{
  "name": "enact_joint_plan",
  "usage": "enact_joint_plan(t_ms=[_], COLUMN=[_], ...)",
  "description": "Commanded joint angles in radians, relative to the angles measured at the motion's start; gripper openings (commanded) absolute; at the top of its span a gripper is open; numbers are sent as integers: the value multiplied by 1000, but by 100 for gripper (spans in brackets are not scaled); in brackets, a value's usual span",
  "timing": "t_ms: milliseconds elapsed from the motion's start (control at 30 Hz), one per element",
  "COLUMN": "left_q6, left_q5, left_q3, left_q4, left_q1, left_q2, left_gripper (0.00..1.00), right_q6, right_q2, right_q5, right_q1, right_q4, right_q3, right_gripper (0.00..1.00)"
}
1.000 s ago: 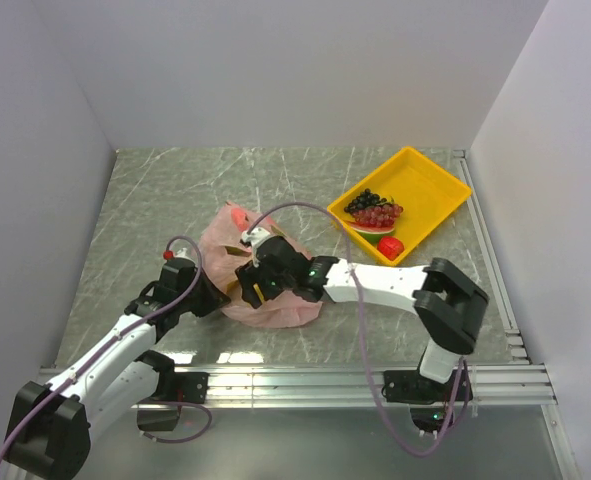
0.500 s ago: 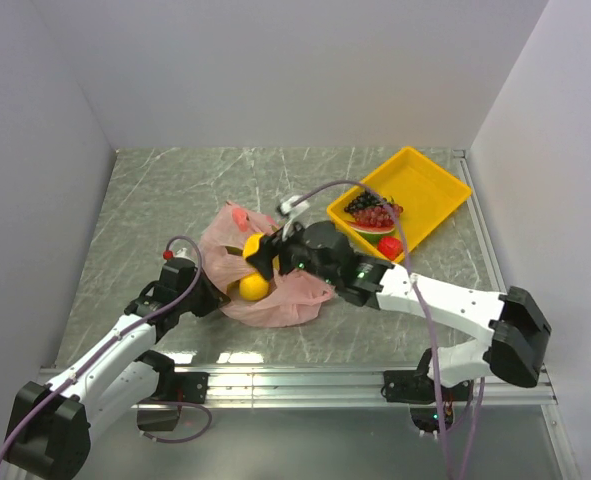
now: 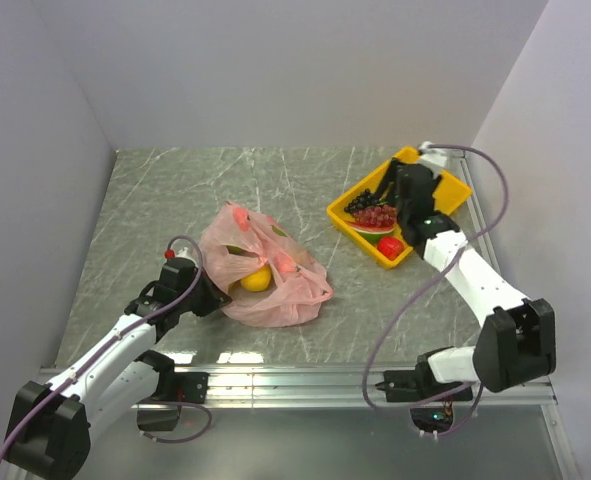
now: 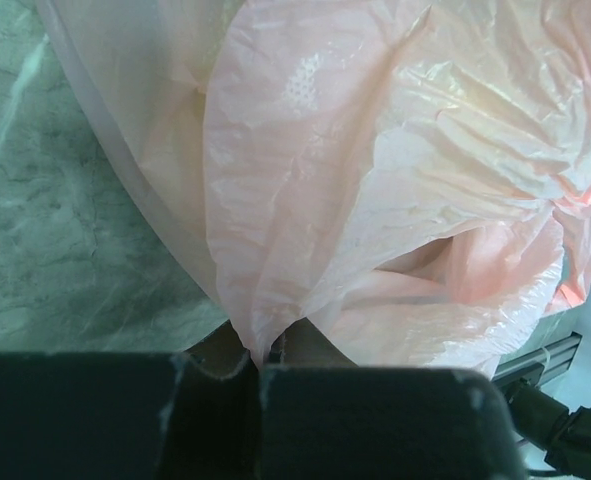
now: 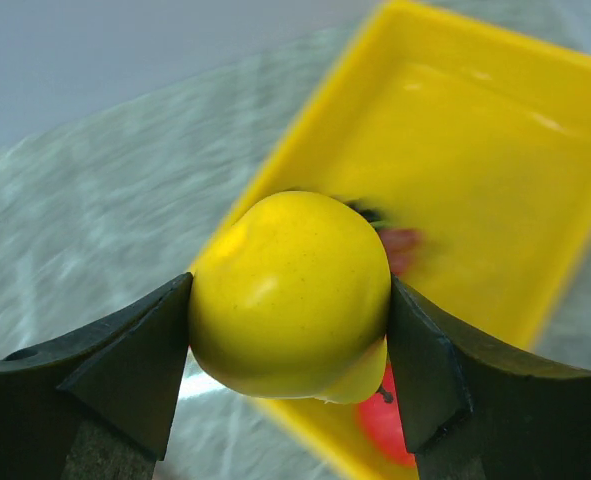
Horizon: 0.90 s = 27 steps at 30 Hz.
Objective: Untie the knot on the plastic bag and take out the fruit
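Right gripper (image 5: 289,312): clenched on one yellow fruit (image 5: 285,275), a finger pressed to each flank; in the overhead view it hangs over the tray (image 3: 401,186).
Left gripper (image 4: 265,352): pinched tight on a fold of the plastic bag (image 4: 375,190), the film bunching into its closed tips; overhead it sits at the bag's near-left edge (image 3: 211,298).
Held fruit, look: smooth, glossy, plain yellow with faint speckles, rounded, with a small bulge at its underside; wider than the finger pads.
Fruit count: one in the right gripper; one round yellow-orange fruit (image 3: 256,279) showing through the bag, just beyond the left gripper.
Plastic bag, count and look: one (image 3: 275,300), thin, translucent pink and crinkled, slumped on the table (image 3: 165,200), touching the left gripper and well apart from the right one.
Yellow tray (image 3: 451,188): one, directly below and behind the right gripper; blurred in the wrist view (image 5: 495,150).
Tray contents, beside the right gripper's near-left: one black grape bunch (image 3: 362,202), one red grape bunch (image 3: 378,214), one watermelon slice (image 3: 369,228), one small red fruit (image 3: 391,246).
Arms: two, one gripper each.
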<state>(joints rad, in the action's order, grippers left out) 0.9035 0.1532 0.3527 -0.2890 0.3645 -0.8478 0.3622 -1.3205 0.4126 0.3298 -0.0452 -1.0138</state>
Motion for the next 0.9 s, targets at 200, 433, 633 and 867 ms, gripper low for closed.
enact_joint_plan(t_ms=[200, 433, 633, 867], left_q6=[-29, -28, -29, -25], left_q5=[36, 22, 23, 19], left_q3=[11, 8, 8, 5], left_q4=[51, 47, 48, 53], left_q1=[11, 24, 33, 33], left_q2=[21, 35, 29, 26], left_gripper=[1, 1, 1, 1], right_q6=[80, 104, 126, 67], right_q2=[-319, -549, -503, -433], right_q5=[-77, -118, -117, -126], right_q1=[-303, -354, -354, -334], right_q4=[-27, -120, -90, -96], right_q3=[-193, -385, -327, -301], right_gripper=[1, 59, 95, 98])
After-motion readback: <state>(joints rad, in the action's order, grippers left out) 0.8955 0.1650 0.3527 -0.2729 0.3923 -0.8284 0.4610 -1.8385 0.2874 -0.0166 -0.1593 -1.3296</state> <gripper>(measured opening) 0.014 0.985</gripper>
